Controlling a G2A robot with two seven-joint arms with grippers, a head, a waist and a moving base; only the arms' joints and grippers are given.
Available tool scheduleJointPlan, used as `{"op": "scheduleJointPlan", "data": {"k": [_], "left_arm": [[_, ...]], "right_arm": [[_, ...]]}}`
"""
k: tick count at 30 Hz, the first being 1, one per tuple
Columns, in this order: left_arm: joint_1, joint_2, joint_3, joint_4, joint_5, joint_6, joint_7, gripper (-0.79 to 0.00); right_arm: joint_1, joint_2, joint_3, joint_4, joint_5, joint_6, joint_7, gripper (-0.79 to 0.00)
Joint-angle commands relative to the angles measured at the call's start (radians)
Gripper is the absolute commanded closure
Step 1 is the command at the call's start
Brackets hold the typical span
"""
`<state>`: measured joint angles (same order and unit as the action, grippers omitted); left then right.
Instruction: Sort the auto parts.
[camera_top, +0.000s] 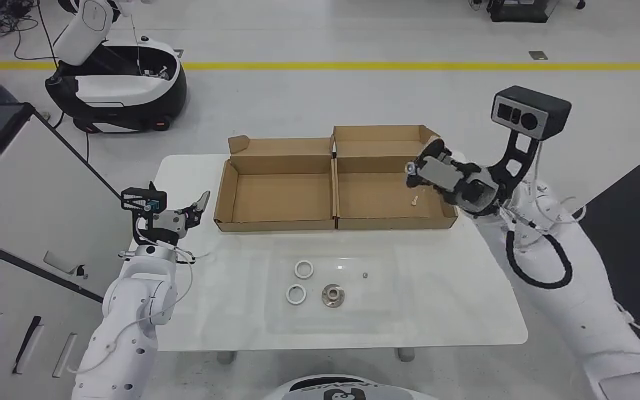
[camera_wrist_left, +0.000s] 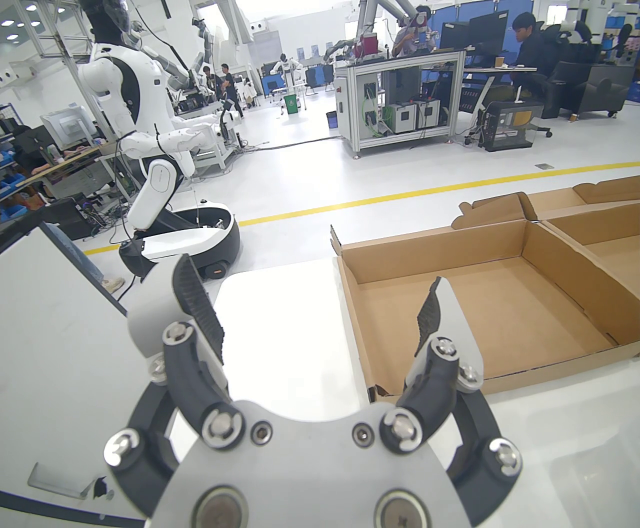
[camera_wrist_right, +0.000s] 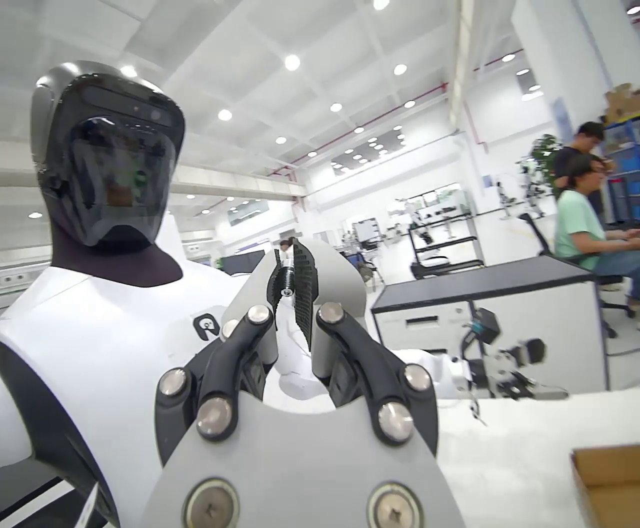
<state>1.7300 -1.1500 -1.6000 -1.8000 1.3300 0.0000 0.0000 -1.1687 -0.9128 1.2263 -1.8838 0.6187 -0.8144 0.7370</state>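
Two open cardboard boxes stand side by side at the back of the white table (camera_top: 450, 300): the left box (camera_top: 275, 195) is bare inside, and the right box (camera_top: 385, 188) holds a small white part (camera_top: 413, 201). Two white rings (camera_top: 303, 268) (camera_top: 297, 294), a metal flanged part (camera_top: 332, 295) and a tiny screw (camera_top: 366, 273) lie mid-table. My right gripper (camera_top: 412, 168) hovers over the right box, shut on a small threaded bolt (camera_wrist_right: 286, 280). My left gripper (camera_top: 188, 213) stands open near the table's left edge, beside the left box (camera_wrist_left: 480, 300), holding nothing.
Another robot on a black and white base (camera_top: 120, 85) stands on the floor beyond the table's back left corner. A white cabinet (camera_top: 40, 190) sits close to the left side. A corner of a box (camera_wrist_right: 607, 480) shows below my right gripper (camera_wrist_right: 287, 255).
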Motion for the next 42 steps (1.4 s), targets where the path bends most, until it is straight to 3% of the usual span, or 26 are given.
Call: {"op": "scheduleJointPlan", "data": {"k": [1, 8, 14, 17, 28, 42], "left_arm": [[0.0, 0.0, 0.0, 0.0, 0.0, 0.0, 0.0, -0.785], [0.0, 0.0, 0.0, 0.0, 0.0, 0.0, 0.0, -0.785], [0.0, 0.0, 0.0, 0.0, 0.0, 0.0, 0.0, -0.785], [0.0, 0.0, 0.0, 0.0, 0.0, 0.0, 0.0, -0.785], [0.0, 0.0, 0.0, 0.0, 0.0, 0.0, 0.0, -0.785], [0.0, 0.0, 0.0, 0.0, 0.0, 0.0, 0.0, -0.785]], "right_arm": [[-0.032, 0.011, 0.074, 0.003, -0.047, 0.051, 0.017, 0.0], [-0.067, 0.04, 0.242, -0.021, -0.299, 0.265, 0.113, 0.0], [0.024, 0.049, 0.232, -0.015, -0.512, 0.403, 0.216, 0.0], [0.119, 0.049, 0.171, -0.005, -0.68, 0.443, 0.287, 0.0], [0.477, -0.001, -0.163, 0.217, -0.983, 0.441, 0.415, 0.0], [0.685, -0.091, -0.5, 0.492, -1.166, 0.339, 0.56, 0.0]]}}
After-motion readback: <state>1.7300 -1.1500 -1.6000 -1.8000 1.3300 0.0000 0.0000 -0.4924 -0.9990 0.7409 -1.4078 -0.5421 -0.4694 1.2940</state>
